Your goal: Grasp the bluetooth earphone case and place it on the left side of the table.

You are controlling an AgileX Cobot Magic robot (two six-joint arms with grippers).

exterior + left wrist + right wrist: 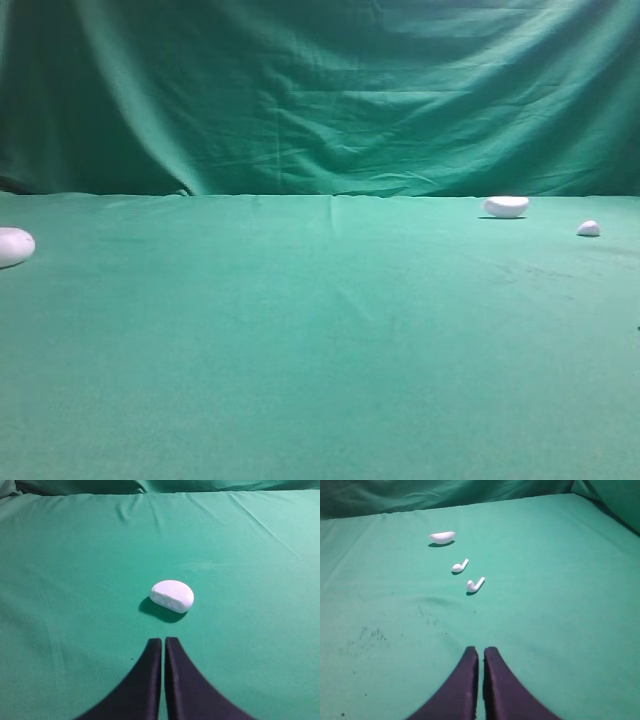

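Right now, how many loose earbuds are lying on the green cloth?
2, both in the right wrist view: one earbud just below the flat white bean-shaped piece, the other earbud slightly nearer the camera and to its right. The high view shows only one small white lump.

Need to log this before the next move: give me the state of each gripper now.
Left gripper: closed, holding nothing; the smooth white rounded earphone case lies ahead on the green cloth table.
Right gripper: closed, holding nothing.
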